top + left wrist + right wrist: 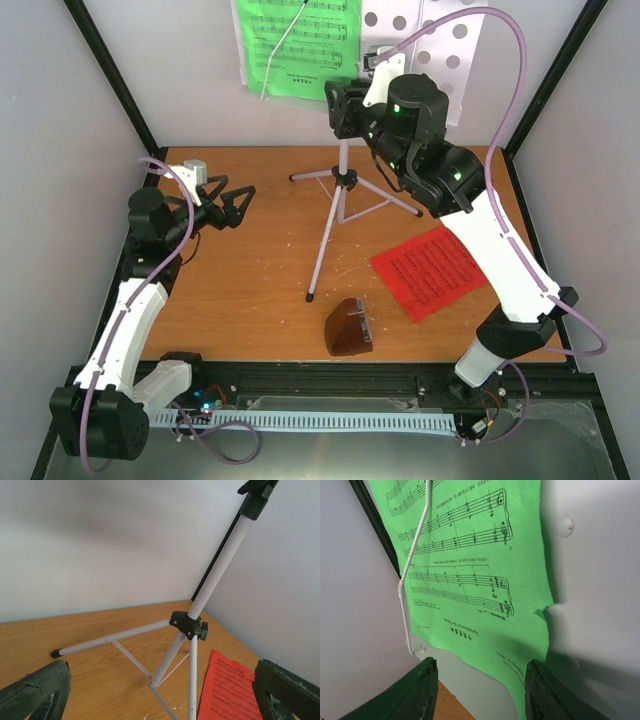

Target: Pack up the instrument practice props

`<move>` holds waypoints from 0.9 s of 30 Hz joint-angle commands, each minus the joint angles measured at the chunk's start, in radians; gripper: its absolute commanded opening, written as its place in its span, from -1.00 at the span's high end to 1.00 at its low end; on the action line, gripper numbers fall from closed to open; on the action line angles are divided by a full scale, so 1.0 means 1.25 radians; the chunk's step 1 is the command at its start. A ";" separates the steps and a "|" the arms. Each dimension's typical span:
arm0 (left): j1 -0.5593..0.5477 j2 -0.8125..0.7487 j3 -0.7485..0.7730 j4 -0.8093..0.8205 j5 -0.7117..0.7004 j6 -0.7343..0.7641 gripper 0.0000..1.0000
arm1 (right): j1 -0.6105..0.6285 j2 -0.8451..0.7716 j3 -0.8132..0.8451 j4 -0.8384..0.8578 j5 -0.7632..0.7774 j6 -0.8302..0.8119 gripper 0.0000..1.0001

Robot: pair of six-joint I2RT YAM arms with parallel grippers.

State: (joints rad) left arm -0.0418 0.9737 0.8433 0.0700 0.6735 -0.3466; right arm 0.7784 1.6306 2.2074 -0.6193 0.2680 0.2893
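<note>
The white tripod music stand [338, 205] stands at the table's back middle, and its perforated plate [425, 35] holds the green music sheet [297, 45] under a white wire clip. The red music sheet [432, 270] lies flat on the right. The dark brown metronome [348, 327] sits near the front middle. My right gripper [340, 108] is raised, open and empty, just below the green sheet [470, 570]. My left gripper [232, 205] is open and empty at the left, facing the stand's legs [180, 650] and the red sheet [227, 692].
Black frame posts [120, 75] and white walls [50, 150] enclose the wooden table [250, 280]. A purple cable [510, 60] arcs over the right arm. A black rail and white cable channel [330, 420] run along the near edge.
</note>
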 commanded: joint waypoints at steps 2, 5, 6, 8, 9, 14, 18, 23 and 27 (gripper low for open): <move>0.003 0.002 -0.009 0.056 0.005 0.000 -0.99 | -0.006 0.031 -0.005 0.058 0.005 -0.002 0.05; 0.003 0.009 0.005 0.074 0.019 -0.009 -0.99 | -0.005 0.041 -0.003 0.077 0.005 -0.009 0.06; 0.003 0.014 0.011 0.078 0.018 -0.011 -0.99 | -0.005 0.044 -0.004 0.086 0.004 -0.012 0.06; 0.003 0.027 0.042 0.084 0.008 -0.014 -0.99 | -0.006 0.051 -0.003 0.103 0.012 -0.022 0.09; 0.003 0.034 0.064 0.085 0.001 -0.016 -0.99 | -0.005 0.053 -0.003 0.111 0.017 -0.025 0.14; 0.001 0.079 0.206 0.079 -0.049 -0.001 -0.97 | -0.005 0.063 -0.005 0.148 0.040 -0.049 0.34; -0.012 0.126 0.333 0.077 -0.060 0.011 -0.76 | -0.005 0.070 -0.005 0.173 0.058 -0.071 0.55; -0.062 0.214 0.508 0.050 -0.030 0.049 -0.46 | -0.008 0.068 -0.009 0.186 0.074 -0.079 0.94; -0.098 0.311 0.659 0.004 0.017 0.092 -0.32 | -0.008 0.064 -0.012 0.198 0.067 -0.078 0.94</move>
State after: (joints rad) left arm -0.1291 1.2694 1.5192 0.1287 0.6350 -0.3008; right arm 0.7734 1.7092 2.2021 -0.4114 0.3351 0.2028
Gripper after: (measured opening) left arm 0.682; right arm 0.032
